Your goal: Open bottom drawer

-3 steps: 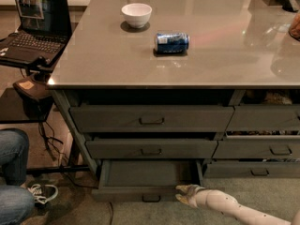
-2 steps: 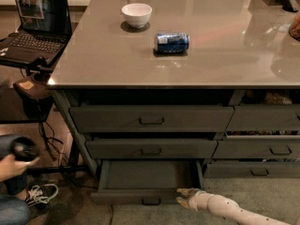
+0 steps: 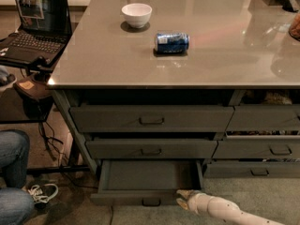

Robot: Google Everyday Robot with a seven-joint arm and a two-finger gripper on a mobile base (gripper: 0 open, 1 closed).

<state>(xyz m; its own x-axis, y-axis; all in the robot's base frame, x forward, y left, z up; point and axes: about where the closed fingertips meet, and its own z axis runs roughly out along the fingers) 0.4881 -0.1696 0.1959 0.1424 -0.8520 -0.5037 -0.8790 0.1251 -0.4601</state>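
Gripper [image 3: 183, 197] low over carpeted floor [image 3: 267, 191], fingers [image 3: 182, 192] apart, just beside right front corner of pulled-out bottom drawer [image 3: 150, 176]. Glossy grey desk [image 3: 225, 55] above carrying white bowl [image 3: 137, 14] and tipped blue can [image 3: 172, 42]; open laptop [image 3: 37, 25] at left.

Office-like workroom: laptop [image 3: 40, 25] on side stand [image 3: 31, 87], cables [image 3: 48, 136] on floor [image 3: 262, 193], wide grey tabletop [image 3: 211, 55] over drawer stacks [image 3: 187, 118]. Tool [image 3: 182, 197] low, at right front corner of open bottom drawer [image 3: 150, 175].

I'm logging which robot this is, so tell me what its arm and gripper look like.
The arm is a smooth, rounded cream-white tube with a few small dark dots along it, no cables showing. It tapers to a cream gripper, low by the right front corner of the open bottom drawer.
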